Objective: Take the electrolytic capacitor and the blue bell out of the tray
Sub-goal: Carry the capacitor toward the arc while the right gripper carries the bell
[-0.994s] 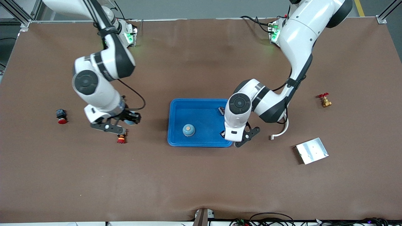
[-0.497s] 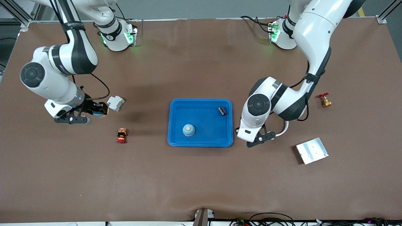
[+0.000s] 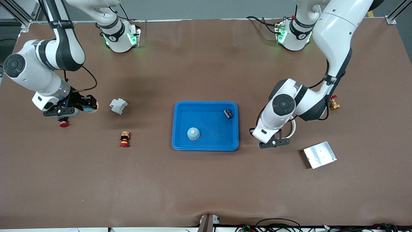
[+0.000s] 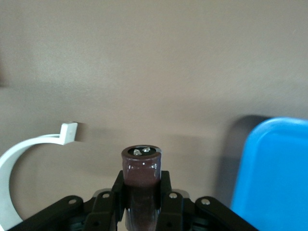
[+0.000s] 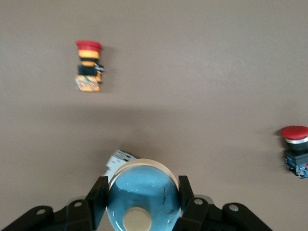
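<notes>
A dark maroon capacitor point(image 4: 141, 168) stands upright between the fingers of my left gripper point(image 4: 141, 195), which is shut on it. That gripper point(image 3: 275, 142) hangs over the table just beside the blue tray point(image 3: 180, 141), toward the left arm's end; the capacitor is hidden in the front view. My right gripper point(image 5: 143, 192) is shut on a light blue bell point(image 5: 144, 195) with a cream button. It point(image 3: 84, 106) hovers over the table near the right arm's end, with the bell point(image 3: 90, 106) showing at its tip. A second blue bell point(image 3: 193, 133) sits in the tray.
A small black part point(image 3: 228, 113) lies in the tray's corner. A white breaker point(image 3: 118, 106), an orange-and-red button point(image 3: 124, 139) and a red button point(image 3: 63, 123) lie toward the right arm's end. A white curved piece point(image 3: 292, 130), a metal plate point(image 3: 320, 154) and a brass valve point(image 3: 333, 104) lie toward the left arm's end.
The right arm has swung away from the tray toward its own end of the table, carrying the bell. The left arm has pulled off the tray's edge toward its end with the capacitor.
</notes>
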Action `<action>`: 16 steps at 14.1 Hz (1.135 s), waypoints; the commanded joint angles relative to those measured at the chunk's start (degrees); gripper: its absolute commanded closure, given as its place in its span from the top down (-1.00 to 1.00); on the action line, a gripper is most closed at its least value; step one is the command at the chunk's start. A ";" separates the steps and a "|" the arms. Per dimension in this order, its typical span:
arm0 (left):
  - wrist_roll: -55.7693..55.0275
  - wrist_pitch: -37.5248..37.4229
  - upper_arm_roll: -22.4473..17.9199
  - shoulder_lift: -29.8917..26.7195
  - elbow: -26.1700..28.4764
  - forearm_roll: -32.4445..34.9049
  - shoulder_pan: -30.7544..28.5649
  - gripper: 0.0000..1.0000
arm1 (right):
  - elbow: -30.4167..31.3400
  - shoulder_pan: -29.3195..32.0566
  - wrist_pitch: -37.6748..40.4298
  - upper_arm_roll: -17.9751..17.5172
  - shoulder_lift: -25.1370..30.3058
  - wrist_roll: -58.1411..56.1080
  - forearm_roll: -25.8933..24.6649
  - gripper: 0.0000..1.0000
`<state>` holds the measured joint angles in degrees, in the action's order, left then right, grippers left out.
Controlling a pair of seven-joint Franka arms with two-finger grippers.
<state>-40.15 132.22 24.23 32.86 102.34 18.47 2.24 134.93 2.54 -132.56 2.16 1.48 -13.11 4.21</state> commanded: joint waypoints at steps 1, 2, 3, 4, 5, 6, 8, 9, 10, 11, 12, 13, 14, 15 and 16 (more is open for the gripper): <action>6.55 2.08 2.04 -3.24 5.75 0.34 -4.34 -0.99 | 8.48 3.52 -6.45 -0.84 4.14 -6.46 1.32 -1.00; 8.49 2.08 2.57 -3.50 6.72 0.34 -5.66 -0.99 | 10.33 5.53 -8.91 -0.84 4.06 -9.88 1.32 -1.00; 9.64 2.08 3.18 -3.77 7.69 0.34 -6.80 -0.99 | 11.39 7.81 -10.51 -0.84 3.71 -12.79 1.32 -1.00; 10.61 2.08 4.06 -3.77 8.83 0.43 -8.29 -0.99 | 11.75 9.83 -11.13 -0.84 3.53 -15.86 1.41 -1.00; 11.58 2.43 4.85 -3.94 10.23 0.43 -9.61 -0.98 | 11.76 11.68 -11.22 -0.84 3.36 -18.24 1.41 -1.00; 12.37 3.39 5.29 -4.73 11.99 0.69 -10.50 -0.96 | 11.76 13.09 -11.22 -0.84 3.18 -20.09 1.41 -1.00; 13.08 6.02 5.30 -5.70 14.98 2.27 -11.29 -0.96 | 11.76 16.60 -12.10 -0.84 2.22 -24.40 1.41 -1.00; 13.87 6.73 5.38 -5.97 16.30 3.40 -12.17 -0.95 | 11.76 18.10 -12.54 -0.84 1.26 -26.25 1.41 -1.00; 16.66 6.91 5.47 -6.23 17.35 4.37 -12.96 -0.94 | 11.84 19.25 -13.06 -0.84 0.29 -27.13 1.50 -1.00; 19.99 6.91 5.56 -6.23 18.06 4.47 -14.01 -0.94 | 11.93 20.13 -14.03 -0.84 -1.02 -27.49 1.50 -1.00; 22.12 7.00 5.82 -6.23 18.59 4.47 -14.89 -0.93 | 12.19 21.01 -15.60 -0.92 -2.43 -28.19 1.50 -1.00; 22.92 7.00 5.82 -6.23 18.94 4.47 -15.51 -0.93 | 13.24 21.80 -18.14 -0.92 -3.84 -29.24 1.67 -1.00; 22.93 7.00 5.74 -6.14 19.12 4.47 -15.78 -0.93 | 13.42 22.16 -19.39 -0.92 -5.24 -30.21 2.72 -1.00; 23.01 7.00 5.74 -5.88 19.04 4.47 -15.95 -0.93 | 13.34 22.94 -19.66 -0.92 -6.65 -32.13 4.47 -1.00; 23.28 7.61 5.74 -5.62 18.95 4.47 -15.95 -0.93 | 13.34 23.47 -19.84 -0.92 -8.05 -35.11 7.18 -1.00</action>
<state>-17.24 138.40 28.99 28.81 119.52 21.69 -12.80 147.97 23.93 -151.05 2.17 -4.27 -42.81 6.76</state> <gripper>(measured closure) 0.696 0.366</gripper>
